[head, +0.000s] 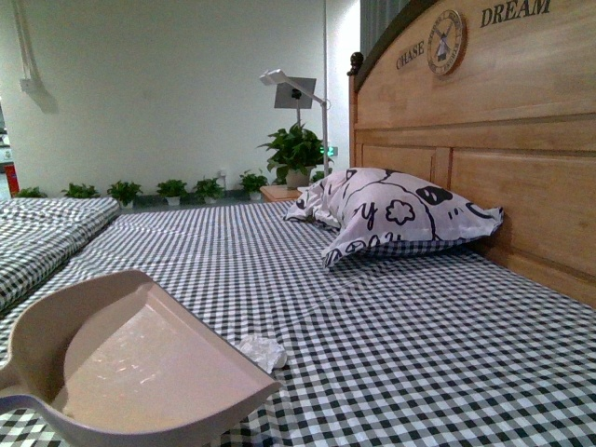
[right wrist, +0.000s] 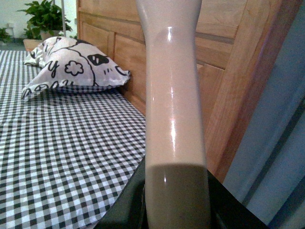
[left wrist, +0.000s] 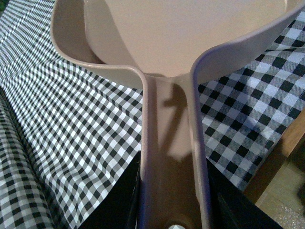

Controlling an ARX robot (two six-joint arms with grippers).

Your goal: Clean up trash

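Note:
The trash (head: 262,352), a small crumpled white paper wad, lies on the checked bedsheet just beyond the front lip of the beige dustpan (head: 130,368), at the lower left of the front view. My left gripper (left wrist: 174,210) is shut on the dustpan handle (left wrist: 172,157); the pan tilts over the sheet. My right gripper (right wrist: 176,210) is shut on the beige brush handle (right wrist: 172,95), which stands up in front of the headboard. The brush head is out of view. Neither gripper shows in the front view.
A black-and-white patterned pillow (head: 396,217) lies against the wooden headboard (head: 484,140) at the right. The black-and-white checked sheet (head: 410,335) covers the bed. A folded checked quilt (head: 42,233) lies at the left. Potted plants (head: 296,154) and a lamp stand behind.

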